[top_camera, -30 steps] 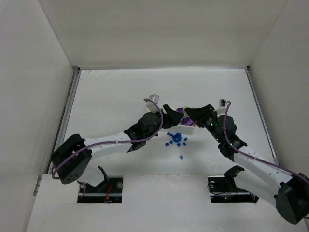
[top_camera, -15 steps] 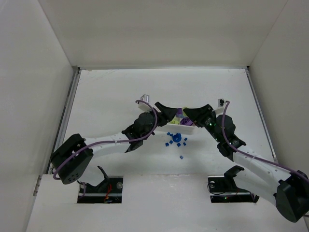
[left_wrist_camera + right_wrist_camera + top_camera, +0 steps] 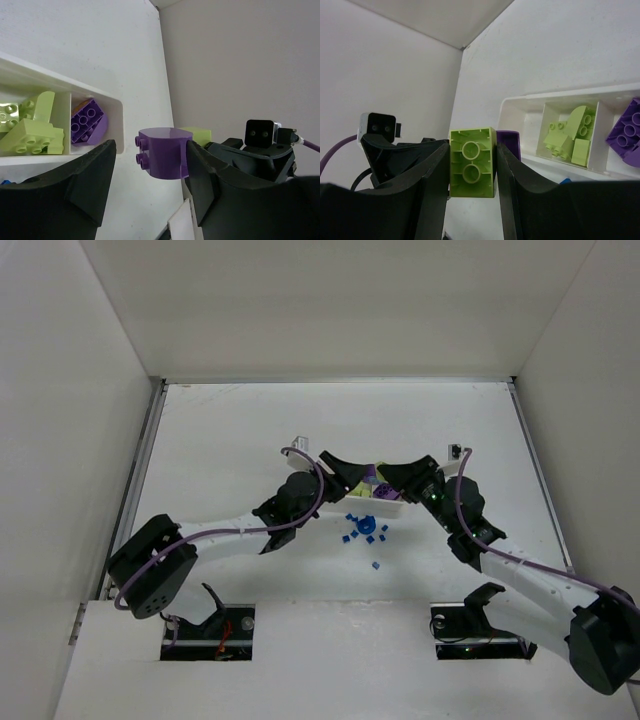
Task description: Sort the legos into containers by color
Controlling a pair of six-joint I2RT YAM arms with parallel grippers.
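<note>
Top external: both arms reach forward and fold inward, elbows out, wrists meeting tip to tip over the tray (image 3: pixel 385 503) mid-tabletop (image 3: pixel 230 430). Blue cubes (image 3: pixel 352 536) lie loose on the tabletop just near-side of the tray

Right wrist: right tool (image 3: pixel 472 156) is clamped on a lime brick (image 3: pixel 472 165), one finger on each long flat side, brick square in the grip and held in the air short of the tray

Left wrist: left tool (image 3: pixel 150 150) has its jaws standing apart. The purple block (image 3: pixel 165 155) sits between them, against one finger, with a clear gap on the stud side. It hangs just past the tray's end, with the lime brick right behind it. They look butted together or stuck, can't tell which, so can't tell what's carrying the purple one

Tray contents: lime pieces (image 3: pixel 30 132) in the middle compartment, another purple piece (image 3: pixel 90 120) in the end one

Handling, my read: hard glossy plastic, very light, stiff, nothing to break, but slick. Pinch flat opposite walls at mid-height. Avoid the studs and the purple block's rounded face, where it would likely twist or squirt out. If the two are stuck, each tool needs a firm grip on its own piece, then pull straight along the stud axis with no levering
</note>
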